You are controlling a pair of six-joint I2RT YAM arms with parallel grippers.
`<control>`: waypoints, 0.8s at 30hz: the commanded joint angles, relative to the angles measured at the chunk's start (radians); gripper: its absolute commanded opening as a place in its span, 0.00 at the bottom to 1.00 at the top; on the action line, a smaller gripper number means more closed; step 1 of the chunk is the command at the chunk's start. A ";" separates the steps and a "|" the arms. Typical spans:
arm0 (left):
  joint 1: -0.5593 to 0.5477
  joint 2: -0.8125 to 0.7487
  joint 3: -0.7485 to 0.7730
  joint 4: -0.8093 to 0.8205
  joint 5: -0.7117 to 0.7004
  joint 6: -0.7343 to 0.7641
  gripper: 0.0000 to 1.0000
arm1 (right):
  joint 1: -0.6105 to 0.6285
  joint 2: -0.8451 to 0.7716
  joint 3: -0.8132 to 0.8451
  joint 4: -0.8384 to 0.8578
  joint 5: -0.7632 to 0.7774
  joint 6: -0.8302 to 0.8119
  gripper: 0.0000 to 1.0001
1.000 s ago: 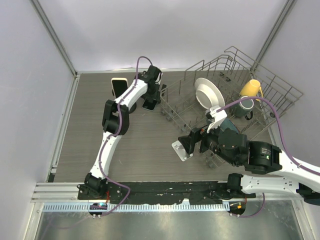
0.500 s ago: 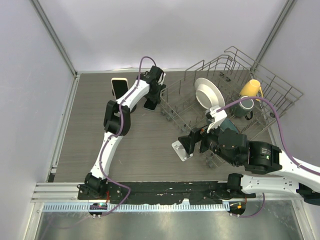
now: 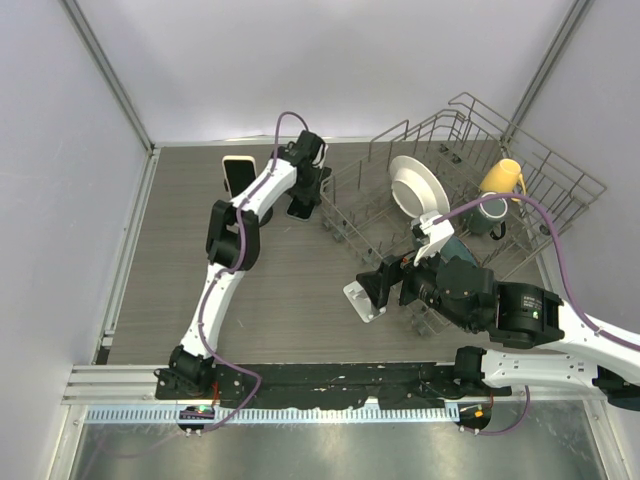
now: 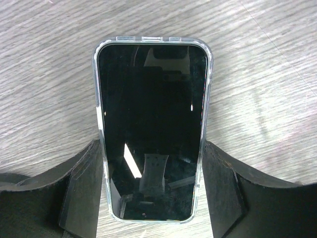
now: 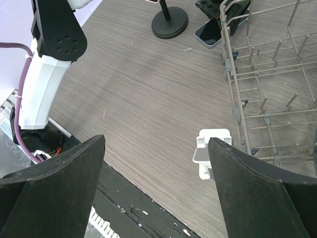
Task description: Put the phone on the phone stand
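The phone lies flat on the wood-grain worktop, dark screen up, in a clear case. In the left wrist view its long axis runs from 12 to 6 o'clock, straight away from the camera, with the far short edge at 12. From above it sits toward the worktop's 12 o'clock side. Its long axis there runs roughly 12 to 6, and the far end is hidden under the arm.

The left tool hangs over the phone, its dark pads standing apart at 9 and 3 o'clock of the near half, close against the two long edges. Whether they actually press on the case, I cannot tell.

The phone stand stands upright at about 10 o'clock of the phone, apart from it, with another phone on its cradle. The wire dish rack is at 3 o'clock of the phone, just beside it.

The right tool hovers above the worktop near the rack's 7 o'clock corner, its pads spread wide with nothing between them. A small white plastic piece lies below it.
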 commanded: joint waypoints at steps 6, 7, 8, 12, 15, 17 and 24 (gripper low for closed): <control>0.040 -0.161 0.025 0.099 -0.006 -0.060 0.00 | -0.001 -0.010 0.025 0.030 0.008 0.014 0.90; 0.042 -0.181 0.025 0.099 0.002 -0.069 0.00 | -0.001 -0.012 0.024 0.030 0.011 0.014 0.90; 0.042 -0.190 0.023 0.099 0.020 -0.074 0.00 | -0.001 -0.012 0.023 0.031 0.011 0.013 0.90; 0.050 -0.261 0.006 0.108 0.095 -0.109 0.00 | -0.001 -0.006 0.025 0.036 0.013 0.005 0.91; 0.063 -0.336 -0.017 0.126 0.158 -0.152 0.00 | -0.001 0.002 0.025 0.040 0.011 0.004 0.90; 0.076 -0.408 -0.034 0.148 0.184 -0.181 0.00 | 0.000 0.003 0.022 0.045 0.014 0.004 0.90; 0.131 -0.682 -0.263 0.339 0.414 -0.333 0.00 | -0.001 0.013 -0.021 0.102 0.030 0.017 0.90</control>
